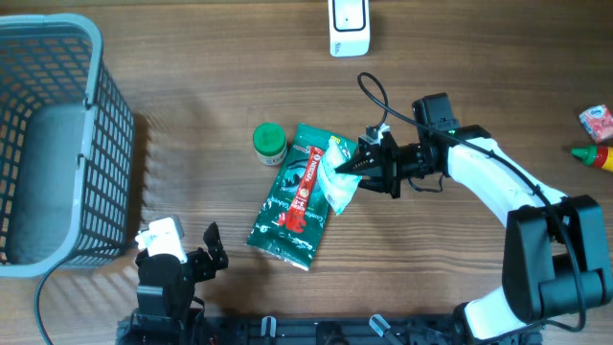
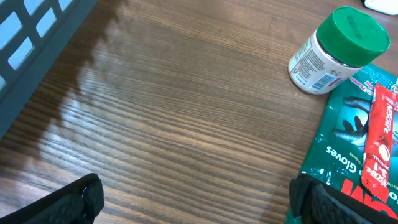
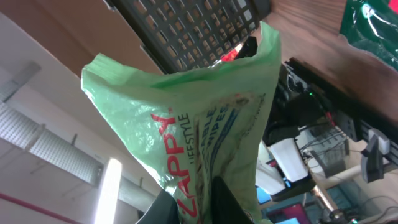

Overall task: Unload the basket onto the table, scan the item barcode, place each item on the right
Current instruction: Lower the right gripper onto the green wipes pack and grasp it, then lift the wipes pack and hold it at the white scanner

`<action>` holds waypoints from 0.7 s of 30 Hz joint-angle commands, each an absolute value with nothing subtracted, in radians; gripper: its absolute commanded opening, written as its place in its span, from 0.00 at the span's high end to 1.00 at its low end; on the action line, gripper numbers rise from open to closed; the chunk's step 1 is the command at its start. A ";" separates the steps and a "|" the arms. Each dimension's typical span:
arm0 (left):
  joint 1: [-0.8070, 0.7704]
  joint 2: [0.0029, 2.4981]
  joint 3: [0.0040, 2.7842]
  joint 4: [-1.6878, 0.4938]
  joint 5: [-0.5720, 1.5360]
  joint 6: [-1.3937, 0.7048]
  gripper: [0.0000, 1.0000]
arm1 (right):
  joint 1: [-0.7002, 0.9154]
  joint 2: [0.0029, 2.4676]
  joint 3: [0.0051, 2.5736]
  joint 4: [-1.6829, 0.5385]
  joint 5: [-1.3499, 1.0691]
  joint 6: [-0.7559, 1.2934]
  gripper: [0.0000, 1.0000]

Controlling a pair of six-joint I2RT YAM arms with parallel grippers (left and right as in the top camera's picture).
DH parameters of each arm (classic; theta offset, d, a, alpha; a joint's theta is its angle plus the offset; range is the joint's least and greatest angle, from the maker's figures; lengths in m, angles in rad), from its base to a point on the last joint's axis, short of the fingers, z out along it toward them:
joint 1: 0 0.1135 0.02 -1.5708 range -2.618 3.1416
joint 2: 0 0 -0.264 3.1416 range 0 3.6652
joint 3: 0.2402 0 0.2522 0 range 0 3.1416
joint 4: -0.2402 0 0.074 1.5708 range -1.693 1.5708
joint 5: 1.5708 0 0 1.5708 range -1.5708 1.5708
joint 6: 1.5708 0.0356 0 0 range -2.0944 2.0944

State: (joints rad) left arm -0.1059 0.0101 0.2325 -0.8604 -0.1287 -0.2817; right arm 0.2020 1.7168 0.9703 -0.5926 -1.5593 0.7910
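Wipes pack [image 1: 337,172] is gripped by clenched right fingers [image 1: 356,165], well apart from scanner [image 1: 350,27] at far side; left fingers [image 1: 215,245] released, remoter.

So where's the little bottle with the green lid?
The green-lidded bottle sits mid-table in the overhead view, right beside the upper-left corner of the green gloves packet, on the side facing the basket.

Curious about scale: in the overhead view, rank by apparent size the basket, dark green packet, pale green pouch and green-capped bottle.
1. basket
2. dark green packet
3. pale green pouch and green-capped bottle: unranked; the pouch is held up, nearer the camera.
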 commanded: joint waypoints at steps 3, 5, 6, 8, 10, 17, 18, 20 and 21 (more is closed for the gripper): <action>-0.111 0.007 0.230 -0.857 -0.124 -0.269 0.00 | 0.203 1.724 0.973 -0.458 -1.615 0.808 0.96; -0.111 0.007 0.230 -0.857 -0.124 -0.269 0.00 | 0.196 1.724 0.974 -0.267 -1.624 0.721 0.96; -0.111 0.007 0.230 -0.857 -0.124 -0.269 0.00 | 0.186 1.719 0.975 -0.209 -1.624 0.739 0.96; -0.111 0.007 0.230 -0.857 -0.124 -0.269 0.00 | 0.154 1.674 0.976 -0.079 -1.592 0.789 0.95; -0.111 0.007 0.230 -0.857 -0.124 -0.269 0.00 | 0.145 1.607 0.976 -0.082 -1.473 0.753 0.95; -0.111 0.007 0.230 -0.857 -0.124 -0.269 0.00 | 0.144 1.242 0.985 -0.664 -0.451 0.445 0.96; -0.111 0.007 0.230 -0.857 -0.124 -0.269 0.00 | 0.144 1.202 0.985 -0.669 -0.379 0.443 0.95; -0.111 0.007 0.230 -0.857 -0.124 -0.269 0.00 | 0.144 1.156 0.985 -0.636 -0.343 0.447 0.95; -0.111 0.007 0.230 -0.857 -0.124 -0.269 0.00 | 0.144 1.152 0.985 -0.603 -0.347 0.453 0.95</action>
State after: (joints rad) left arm -0.1059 0.0120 0.2325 -0.8600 -0.1287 -0.2817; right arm 0.1425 1.1892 0.9802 -0.6537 -0.5396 0.4980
